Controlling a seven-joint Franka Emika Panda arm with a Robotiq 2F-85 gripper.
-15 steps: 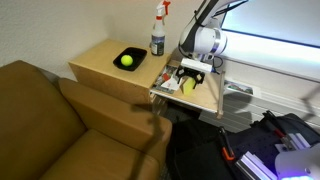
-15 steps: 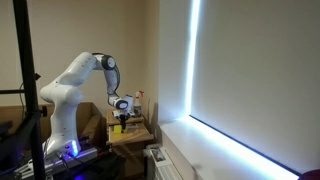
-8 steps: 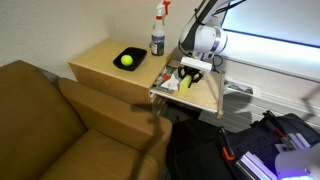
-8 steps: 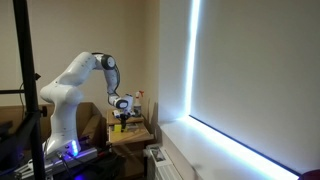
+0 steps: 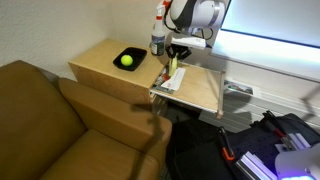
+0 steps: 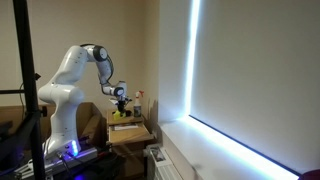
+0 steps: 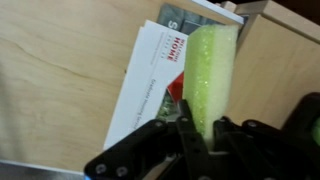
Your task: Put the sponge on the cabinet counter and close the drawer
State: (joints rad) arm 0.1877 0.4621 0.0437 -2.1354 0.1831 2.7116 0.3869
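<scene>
Wrist view: a white paper leaflet [image 7: 150, 85] lies flat on the smooth light-wood floor of the open drawer [image 7: 60, 60]. Right of it, my black pincer [image 7: 200, 135] pinches the soft, porous yellow-green rectangular sponge [image 7: 212, 70]. An exterior view shows the tan wooden cabinet counter [image 5: 98, 58] with a black bowl [image 5: 135, 53] and a round ball [image 5: 126, 61]. There the sponge hangs above the drawer.
</scene>
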